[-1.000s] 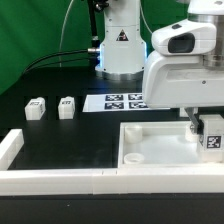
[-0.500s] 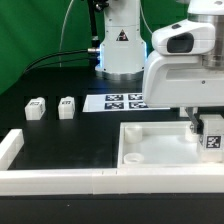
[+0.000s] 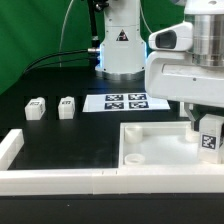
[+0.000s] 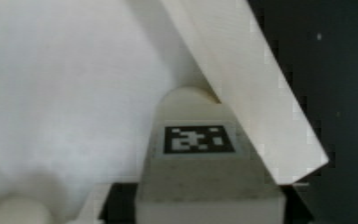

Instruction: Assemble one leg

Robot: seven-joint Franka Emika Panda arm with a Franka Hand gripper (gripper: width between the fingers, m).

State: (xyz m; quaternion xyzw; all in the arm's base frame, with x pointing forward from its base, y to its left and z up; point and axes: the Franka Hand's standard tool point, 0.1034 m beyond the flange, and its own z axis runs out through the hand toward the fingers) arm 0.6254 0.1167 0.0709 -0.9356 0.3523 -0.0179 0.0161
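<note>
This place is a robotics laboratory. A white robot arm [image 3: 185,65] stands on a black table [image 3: 70,140] in front of a green curtain [image 3: 35,30]. The marker board [image 3: 125,101] with printed tags lies on the table, and cables [image 3: 75,45] hang behind.

Pictured: one white tagged leg [image 3: 209,137] upright over the tray's near corner at the exterior view's right. Seen close up [image 4: 201,140] from the wrist, marker facing out.

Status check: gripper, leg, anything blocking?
Gripper shut on small white tagged plastic leg, over large white square tray. Two spare legs on table. Nothing blocking.
</note>
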